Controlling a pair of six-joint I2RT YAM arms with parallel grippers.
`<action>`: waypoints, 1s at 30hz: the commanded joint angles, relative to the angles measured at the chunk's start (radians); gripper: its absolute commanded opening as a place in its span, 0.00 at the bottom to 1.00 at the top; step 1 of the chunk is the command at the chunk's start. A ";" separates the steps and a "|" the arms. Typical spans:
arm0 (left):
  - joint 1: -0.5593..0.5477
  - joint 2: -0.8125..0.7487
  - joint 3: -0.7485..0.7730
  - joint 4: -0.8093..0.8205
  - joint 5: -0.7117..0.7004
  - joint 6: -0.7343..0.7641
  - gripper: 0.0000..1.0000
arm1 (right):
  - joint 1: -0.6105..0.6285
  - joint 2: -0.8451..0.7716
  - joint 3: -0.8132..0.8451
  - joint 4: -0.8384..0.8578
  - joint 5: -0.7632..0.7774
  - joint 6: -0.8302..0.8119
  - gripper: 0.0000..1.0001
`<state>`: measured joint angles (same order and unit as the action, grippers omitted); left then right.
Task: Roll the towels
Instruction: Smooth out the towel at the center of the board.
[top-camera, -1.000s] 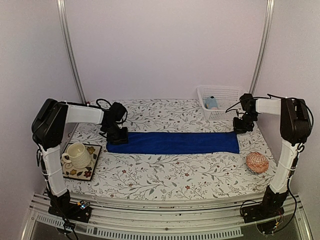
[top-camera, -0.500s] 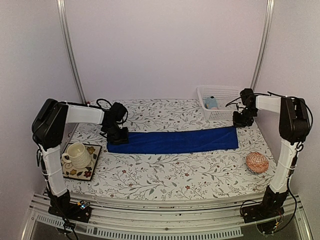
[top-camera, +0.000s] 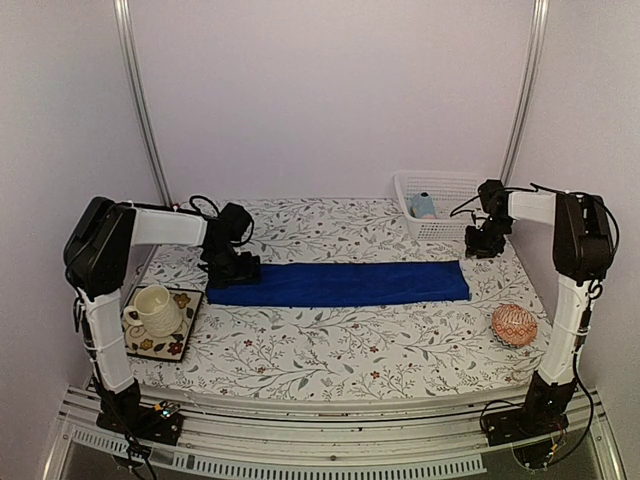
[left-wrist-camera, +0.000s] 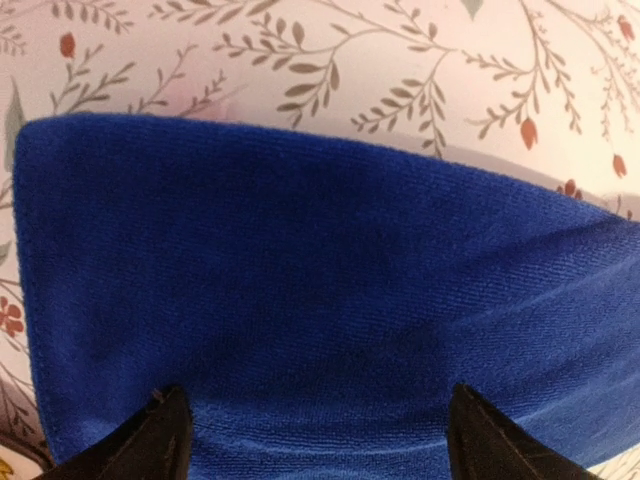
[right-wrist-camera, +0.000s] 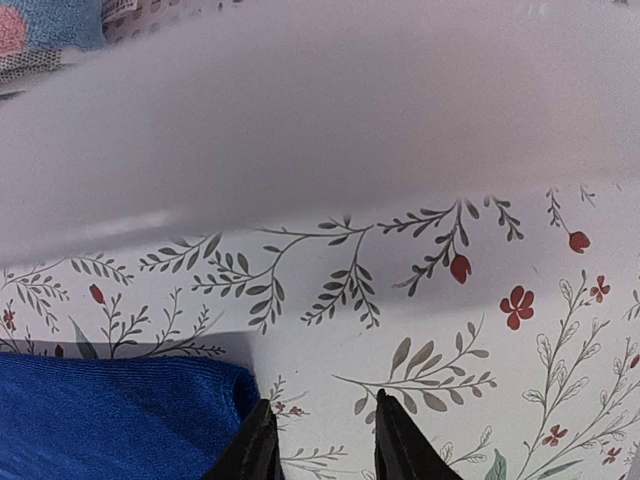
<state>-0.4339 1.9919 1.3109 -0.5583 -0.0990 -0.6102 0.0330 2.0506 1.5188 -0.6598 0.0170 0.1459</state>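
Observation:
The royal-blue towel (top-camera: 340, 284) lies flat and stretched left to right across the table. My left gripper (top-camera: 240, 268) hangs over its left end. In the left wrist view that gripper (left-wrist-camera: 320, 450) stands wide open, its fingertips (left-wrist-camera: 160, 440) over the blue towel (left-wrist-camera: 320, 260) with nothing pinched. My right gripper (top-camera: 483, 243) is just past the towel's right end, beside the basket. In its own view the right gripper (right-wrist-camera: 325, 440) is partly open over bare tablecloth, and the towel's corner (right-wrist-camera: 110, 415) lies left of the left finger. The light-blue towel (top-camera: 423, 206) (right-wrist-camera: 40, 25) sits in the basket.
A white basket (top-camera: 437, 190) stands at the back right, and its blurred rim (right-wrist-camera: 300, 130) fills the top of the right wrist view. A cup on a patterned saucer (top-camera: 155, 310) sits at the front left. A round pink-red patterned ball (top-camera: 514, 325) rests at the right.
Both grippers have opened and let go of the blue towel's ends. The right gripper drew back toward the basket. The towel slid slightly left and lies flat.

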 joint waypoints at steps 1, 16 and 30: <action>0.030 -0.004 0.033 -0.101 -0.016 -0.005 0.97 | -0.005 -0.082 -0.025 -0.018 -0.045 -0.002 0.35; 0.058 -0.115 0.039 -0.079 0.084 -0.035 0.95 | 0.086 -0.182 -0.189 0.022 -0.414 0.008 0.35; 0.046 -0.122 -0.081 -0.079 0.066 -0.044 0.97 | 0.085 -0.197 -0.269 -0.082 -0.383 0.007 0.36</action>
<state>-0.3851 1.8729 1.2343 -0.6342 -0.0254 -0.6518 0.1215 1.8690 1.2755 -0.7013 -0.3794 0.1570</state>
